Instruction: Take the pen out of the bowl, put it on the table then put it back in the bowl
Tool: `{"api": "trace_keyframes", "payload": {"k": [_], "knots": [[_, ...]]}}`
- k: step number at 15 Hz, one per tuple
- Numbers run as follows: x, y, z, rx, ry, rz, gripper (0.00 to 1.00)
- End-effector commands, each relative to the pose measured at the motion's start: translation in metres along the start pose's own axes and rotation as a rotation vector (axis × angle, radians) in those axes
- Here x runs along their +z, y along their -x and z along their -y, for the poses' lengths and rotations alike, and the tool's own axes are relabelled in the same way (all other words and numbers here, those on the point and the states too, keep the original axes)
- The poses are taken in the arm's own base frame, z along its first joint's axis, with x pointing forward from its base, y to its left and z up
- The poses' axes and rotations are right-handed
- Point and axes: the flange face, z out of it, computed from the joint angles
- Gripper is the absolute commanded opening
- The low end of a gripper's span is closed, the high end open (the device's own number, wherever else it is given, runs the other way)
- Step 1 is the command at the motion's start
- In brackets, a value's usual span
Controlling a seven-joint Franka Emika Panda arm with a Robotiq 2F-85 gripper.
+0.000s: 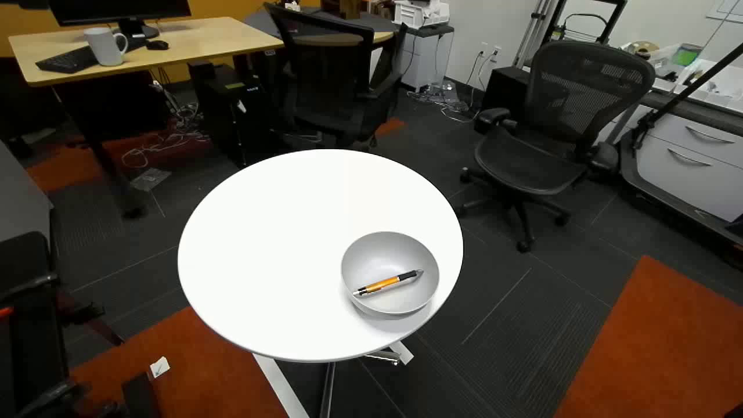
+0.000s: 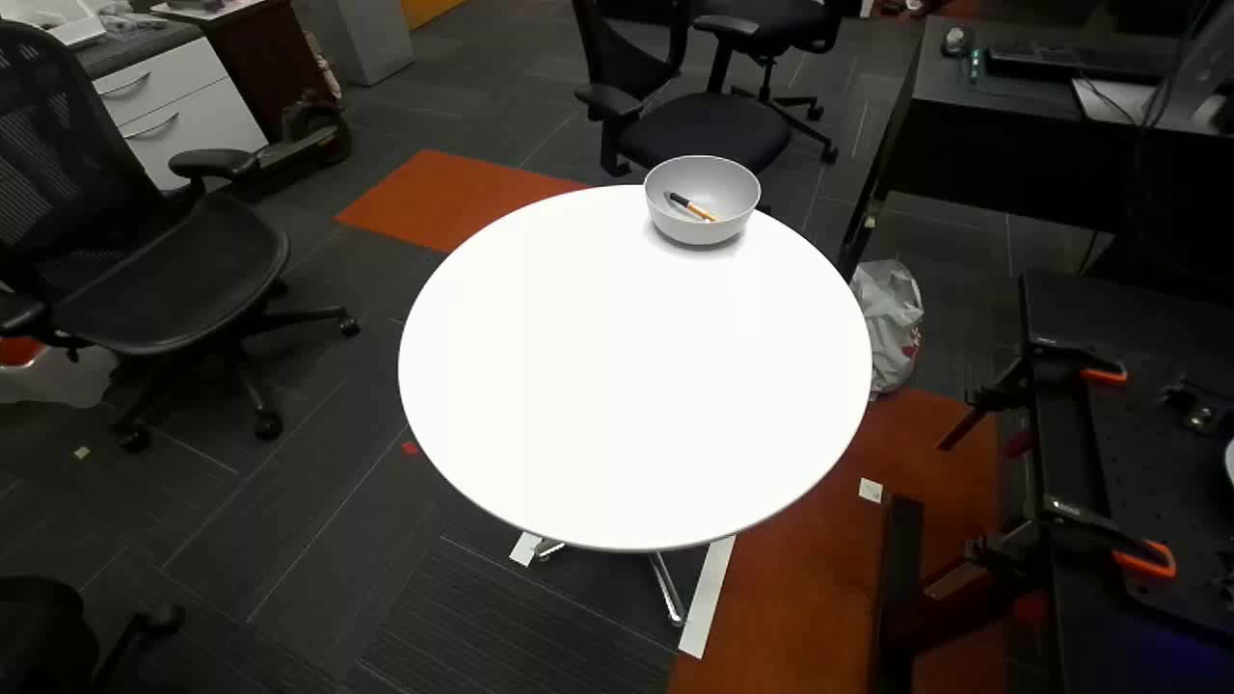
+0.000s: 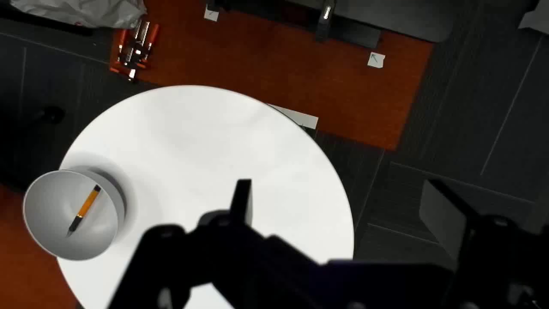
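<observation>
The orange pen with dark ends (image 1: 383, 284) lies inside the light grey bowl (image 1: 383, 249), leaning across its inner wall. The bowl stands near the edge of the round white table (image 1: 273, 238). The pen (image 2: 692, 206), bowl (image 2: 689, 231) and table (image 2: 627, 376) also show in an exterior view. In the wrist view the bowl (image 3: 47, 210) with the pen (image 3: 88, 203) is at the far left, on the table (image 3: 188, 137). My gripper (image 3: 337, 189) is open and empty, apart from and well to the right of the bowl. It shows only at the top right corner of the second exterior view.
A black mesh chair (image 1: 580, 110) stands beside the table, and a wooden desk (image 1: 220, 40) is behind it. A black bench with orange-handled clamps (image 2: 1147, 554) and a grey plastic bag (image 2: 892, 318) are near the table. Red clamps (image 3: 135, 49) lie on the floor.
</observation>
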Motion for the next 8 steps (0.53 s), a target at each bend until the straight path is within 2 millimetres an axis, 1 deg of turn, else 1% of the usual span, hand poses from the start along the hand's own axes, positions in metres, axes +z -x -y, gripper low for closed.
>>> {"api": "trace_keyframes", "payload": {"k": [1,6,8], "knots": [[-0.001,0.0,0.0,0.0,0.0,0.001,1.0],[-0.001,0.0,0.0,0.0,0.0,0.001,1.0],[-0.009,0.007,-0.01,0.008,0.01,-0.03,1.0]]}}
